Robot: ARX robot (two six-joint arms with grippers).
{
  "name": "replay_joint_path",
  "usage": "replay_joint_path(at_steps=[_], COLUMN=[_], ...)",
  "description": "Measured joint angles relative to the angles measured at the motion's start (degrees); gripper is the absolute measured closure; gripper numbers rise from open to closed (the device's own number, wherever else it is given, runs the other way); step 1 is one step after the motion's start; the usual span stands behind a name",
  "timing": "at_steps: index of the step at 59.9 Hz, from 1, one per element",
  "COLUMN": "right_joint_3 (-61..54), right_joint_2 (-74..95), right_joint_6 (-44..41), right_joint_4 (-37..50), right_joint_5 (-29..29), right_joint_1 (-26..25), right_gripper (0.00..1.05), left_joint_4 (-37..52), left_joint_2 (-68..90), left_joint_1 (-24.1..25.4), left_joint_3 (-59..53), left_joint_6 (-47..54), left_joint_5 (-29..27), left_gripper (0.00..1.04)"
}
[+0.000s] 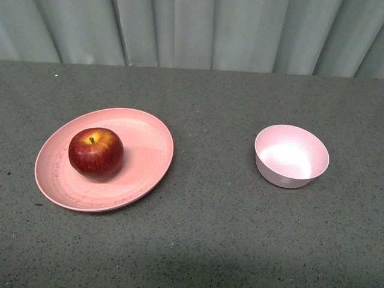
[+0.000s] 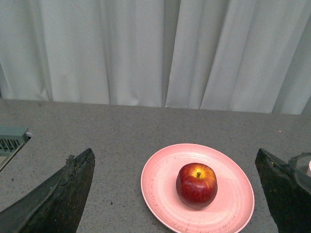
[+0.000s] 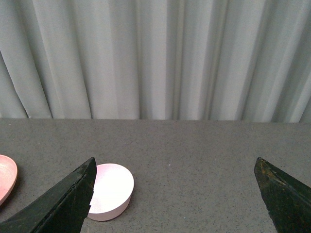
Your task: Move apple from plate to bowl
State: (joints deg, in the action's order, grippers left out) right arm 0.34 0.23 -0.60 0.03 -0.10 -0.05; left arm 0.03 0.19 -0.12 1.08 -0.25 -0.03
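Note:
The dark red apple with a yellow patch round its stem sits on the left half of the salmon-pink plate, at the table's left. The small pale pink bowl stands empty at the right, well apart from the plate. Neither arm shows in the front view. In the left wrist view my left gripper is open and empty, above and short of the apple on the plate. In the right wrist view my right gripper is open and empty, with the bowl by one finger.
The grey speckled table ends at pale curtains along the back. A grey-green vented box shows at the table's edge in the left wrist view. The plate's rim shows at the right wrist view's edge.

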Motion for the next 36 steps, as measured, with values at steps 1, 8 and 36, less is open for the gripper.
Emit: replay_joint_path(at_steps=[1, 8, 36], right_joint_3=[0.0, 0.0, 0.0], right_joint_2=[0.0, 0.0, 0.0], right_joint_6=[0.0, 0.0, 0.0], right_joint_4=[0.0, 0.0, 0.0], right_joint_5=[0.0, 0.0, 0.0], right_joint_1=[0.0, 0.0, 0.0], right_gripper=[0.09, 0.09, 0.09], left_joint_4=[0.0, 0.0, 0.0], left_joint_2=[0.0, 0.0, 0.0], left_joint_1=[0.0, 0.0, 0.0], left_joint_3=[0.0, 0.0, 0.0], left_joint_6=[0.0, 0.0, 0.0], left_joint_5=[0.0, 0.0, 0.0], left_gripper=[0.07, 0.07, 0.07])
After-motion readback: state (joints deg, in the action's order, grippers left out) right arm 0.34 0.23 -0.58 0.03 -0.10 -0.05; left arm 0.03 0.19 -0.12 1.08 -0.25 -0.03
